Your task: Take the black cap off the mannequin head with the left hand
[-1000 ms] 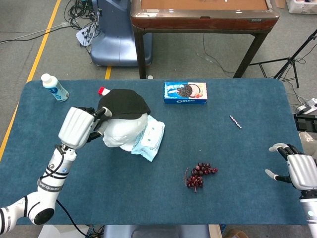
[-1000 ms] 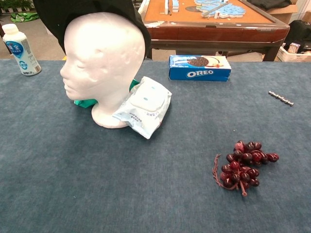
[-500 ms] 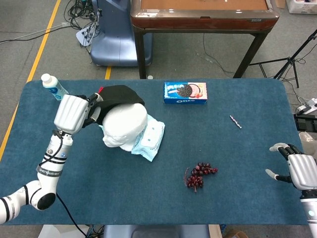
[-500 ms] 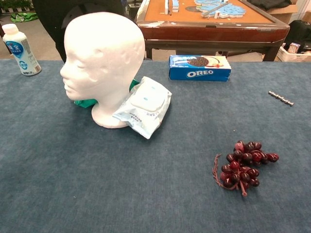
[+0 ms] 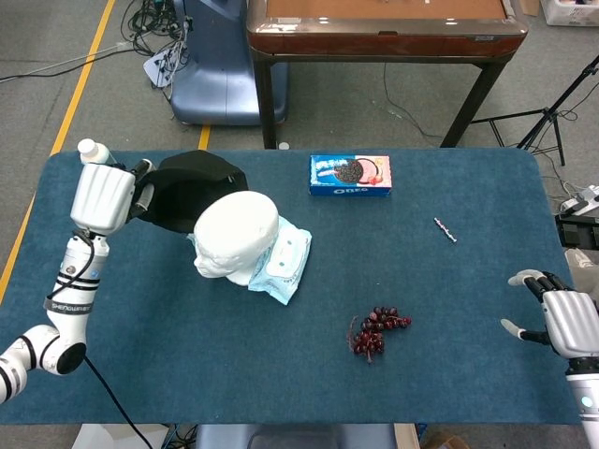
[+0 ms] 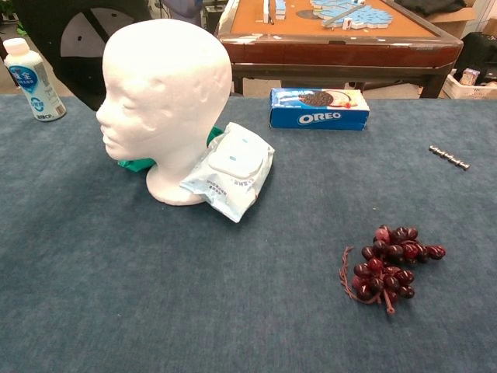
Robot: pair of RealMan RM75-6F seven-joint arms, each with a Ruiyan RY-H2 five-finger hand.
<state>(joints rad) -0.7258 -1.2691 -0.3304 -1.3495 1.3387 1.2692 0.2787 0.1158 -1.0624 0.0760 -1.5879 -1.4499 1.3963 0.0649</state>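
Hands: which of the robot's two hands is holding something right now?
The left hand, raised beside the mannequin head, holds the black cap. The right hand, at the table's far right edge, holds nothing, its fingers spread.

Setting: robotics lab or test room. Evidence: grey concrete floor (image 5: 56,47) with a yellow marking line (image 5: 70,112); loose black cables (image 5: 154,23) trailing beside a blue-grey plastic chair (image 5: 220,70); a black tripod stand (image 5: 552,117) at the right edge. Work surface: table with blue felt cover (image 5: 187,355), laid with unrelated props. Behind it: a wooden game table (image 5: 384,28) with brown top. White robot arm (image 5: 80,290) at the near left edge.
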